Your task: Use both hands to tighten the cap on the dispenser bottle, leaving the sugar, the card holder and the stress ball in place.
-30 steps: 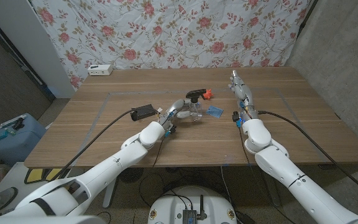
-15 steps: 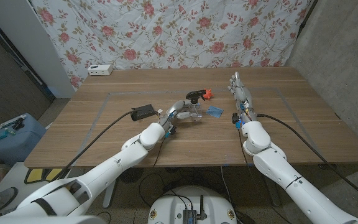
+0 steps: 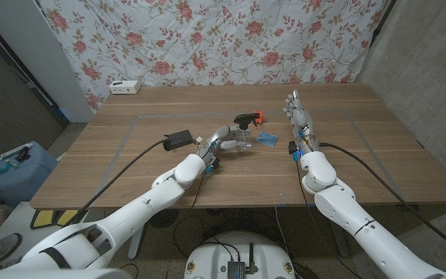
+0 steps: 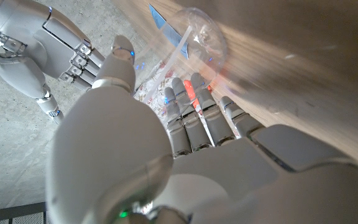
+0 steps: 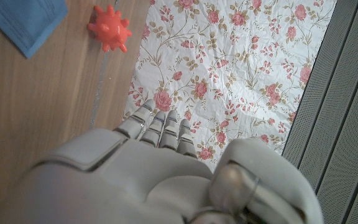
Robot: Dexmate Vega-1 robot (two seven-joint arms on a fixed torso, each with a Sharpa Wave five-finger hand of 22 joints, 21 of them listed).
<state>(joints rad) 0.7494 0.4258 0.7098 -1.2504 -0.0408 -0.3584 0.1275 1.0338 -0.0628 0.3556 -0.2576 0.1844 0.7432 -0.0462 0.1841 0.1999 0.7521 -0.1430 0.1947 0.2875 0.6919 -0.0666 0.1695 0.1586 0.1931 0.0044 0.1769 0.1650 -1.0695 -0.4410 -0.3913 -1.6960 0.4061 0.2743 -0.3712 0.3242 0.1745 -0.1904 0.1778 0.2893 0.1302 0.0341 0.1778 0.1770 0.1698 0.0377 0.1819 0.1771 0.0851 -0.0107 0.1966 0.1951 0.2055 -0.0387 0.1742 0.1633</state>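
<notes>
A clear dispenser bottle (image 3: pixel 243 140) with a black trigger cap (image 3: pixel 243 118) stands mid-table. My left hand (image 3: pixel 223 139) grips its body from the left side. In the left wrist view my fingers (image 4: pixel 194 118) curl against the clear bottle (image 4: pixel 199 42). My right hand (image 3: pixel 298 113) stands to the right of the bottle, apart from it, fingers straight and holding nothing; it also shows in the left wrist view (image 4: pixel 39 43). The red spiky stress ball (image 3: pixel 259 118) lies just behind the cap. The blue card holder (image 3: pixel 267 139) lies between bottle and right hand.
A white power strip (image 3: pixel 125 87) sits at the far left table corner. Black cables run over the table from a box (image 3: pixel 179 140) on my left forearm. The right wrist view has the stress ball (image 5: pixel 109 28) and card holder (image 5: pixel 23 22) beyond my right hand (image 5: pixel 160 168).
My right arm has stayed almost still. The left hand keeps its hold, and the bottle has stayed almost in place.
</notes>
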